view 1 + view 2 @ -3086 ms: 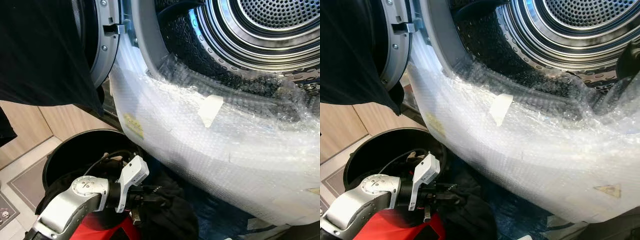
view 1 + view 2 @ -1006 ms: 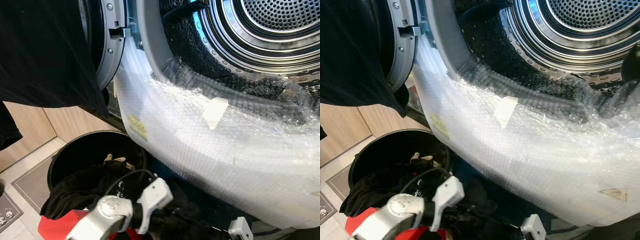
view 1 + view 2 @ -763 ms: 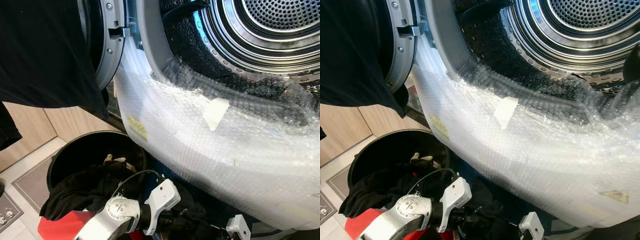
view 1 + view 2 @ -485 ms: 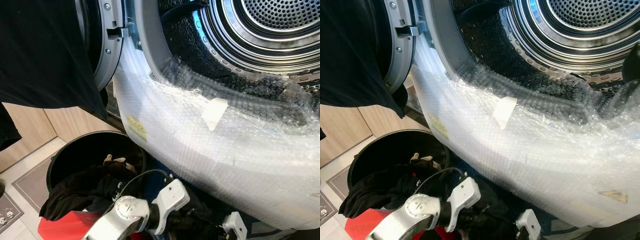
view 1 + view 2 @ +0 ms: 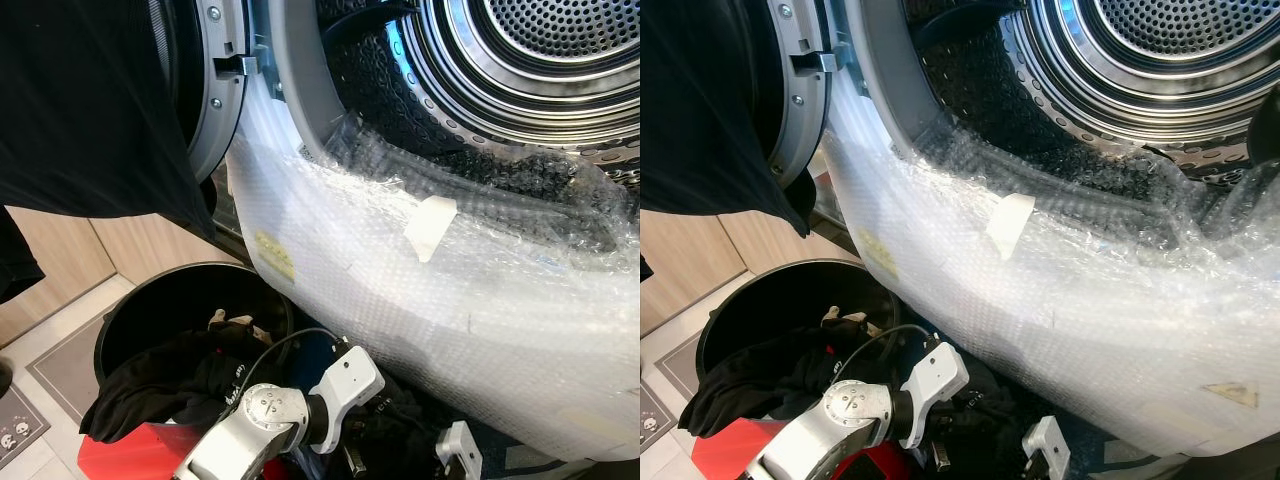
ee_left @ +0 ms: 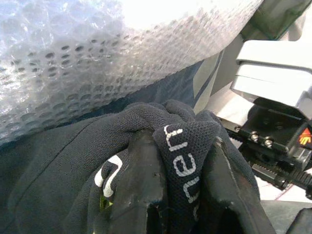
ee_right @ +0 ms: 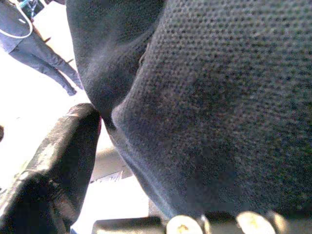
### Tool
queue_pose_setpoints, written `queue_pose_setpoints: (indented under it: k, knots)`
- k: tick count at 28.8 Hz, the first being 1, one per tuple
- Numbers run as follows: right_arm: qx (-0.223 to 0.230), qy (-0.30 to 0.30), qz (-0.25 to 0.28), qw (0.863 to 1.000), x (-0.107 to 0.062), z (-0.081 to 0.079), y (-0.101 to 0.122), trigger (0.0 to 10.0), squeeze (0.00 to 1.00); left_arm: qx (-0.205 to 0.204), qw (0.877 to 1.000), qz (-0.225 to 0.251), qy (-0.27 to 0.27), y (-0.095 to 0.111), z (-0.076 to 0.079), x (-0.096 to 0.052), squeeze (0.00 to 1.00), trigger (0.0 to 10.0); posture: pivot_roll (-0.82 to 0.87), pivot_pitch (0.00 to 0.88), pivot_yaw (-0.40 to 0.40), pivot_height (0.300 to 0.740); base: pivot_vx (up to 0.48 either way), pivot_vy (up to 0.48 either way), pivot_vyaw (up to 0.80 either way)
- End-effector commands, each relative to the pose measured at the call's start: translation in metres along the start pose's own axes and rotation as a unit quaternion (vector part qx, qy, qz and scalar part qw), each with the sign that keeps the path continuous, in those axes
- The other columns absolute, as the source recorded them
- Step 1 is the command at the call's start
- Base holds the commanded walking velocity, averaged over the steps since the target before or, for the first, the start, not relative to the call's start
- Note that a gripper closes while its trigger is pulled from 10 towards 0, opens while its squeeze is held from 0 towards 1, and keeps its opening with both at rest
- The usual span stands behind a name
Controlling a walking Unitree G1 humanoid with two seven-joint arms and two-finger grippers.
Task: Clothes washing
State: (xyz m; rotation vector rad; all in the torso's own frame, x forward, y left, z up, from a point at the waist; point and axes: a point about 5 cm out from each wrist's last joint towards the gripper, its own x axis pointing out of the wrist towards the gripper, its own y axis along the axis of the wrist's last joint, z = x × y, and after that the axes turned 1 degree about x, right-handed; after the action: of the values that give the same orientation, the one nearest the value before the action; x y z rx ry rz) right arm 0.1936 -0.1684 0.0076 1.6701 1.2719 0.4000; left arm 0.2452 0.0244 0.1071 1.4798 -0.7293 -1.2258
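So the left gripper [image 6: 178,195] has its jaws clamped on a bunched fold of a black garment [image 6: 73,161] with white lettering, low down in front of the front-loading washing machine [image 5: 420,300]. The machine's whole lower front is wrapped in bubble wrap [image 5: 400,290], its door is open, and the steel drum [image 5: 540,60] sits well above where the cloth is being held.

The right gripper [image 7: 48,161] is down there too, just beside the left one. One black finger [image 7: 53,165] is visible against dark knit fabric, but I honestly can't tell if those jaws are apart or pinching anything.

More dark clothes hang over the rim of the black laundry bucket [image 5: 130,310] on the floor to the left, and another black garment [image 5: 80,100] hangs at upper left, near the door.

What worries me from here:
- The grip is on one small fold, so it could slip under the weight.
- Trailing fabric might snag on the loose bubble wrap at the door lip.
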Motion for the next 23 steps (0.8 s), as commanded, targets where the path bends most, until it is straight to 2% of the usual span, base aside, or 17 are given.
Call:
queue_pose_setpoints:
  k: [1,6,11,17,23]
  knots:
    - [-0.009,-0.014,0.006,1.000,0.002,0.003,0.005,10.0,0.00,0.014,0.999,0.030,-0.002,0.013,0.000,0.003,0.00,0.0,0.07,0.076,-0.012,0.740,0.000,0.000,0.00]
    - [-0.004,-0.064,0.026,0.998,0.002,0.015,0.011,10.0,0.00,0.021,0.998,0.052,-0.022,0.025,0.006,0.009,0.00,0.0,0.07,0.076,-0.014,0.740,0.000,0.000,0.00]
    - [0.040,-0.105,0.104,0.988,0.007,0.023,0.023,10.0,0.00,0.030,0.997,0.061,-0.038,0.031,0.011,0.014,0.00,0.0,0.07,0.073,-0.020,0.740,0.000,0.000,0.00]
    - [0.081,-0.090,0.142,0.982,0.017,0.018,0.023,10.0,0.00,0.030,0.996,0.070,-0.041,0.035,0.013,0.015,0.00,0.0,0.08,0.070,-0.021,0.740,0.000,0.000,0.00]
    - [0.082,-0.098,0.156,0.979,0.026,0.015,0.016,10.0,0.00,0.013,0.995,0.090,-0.038,0.043,0.012,0.014,0.00,0.0,0.08,0.082,-0.020,0.740,0.000,0.000,0.00]
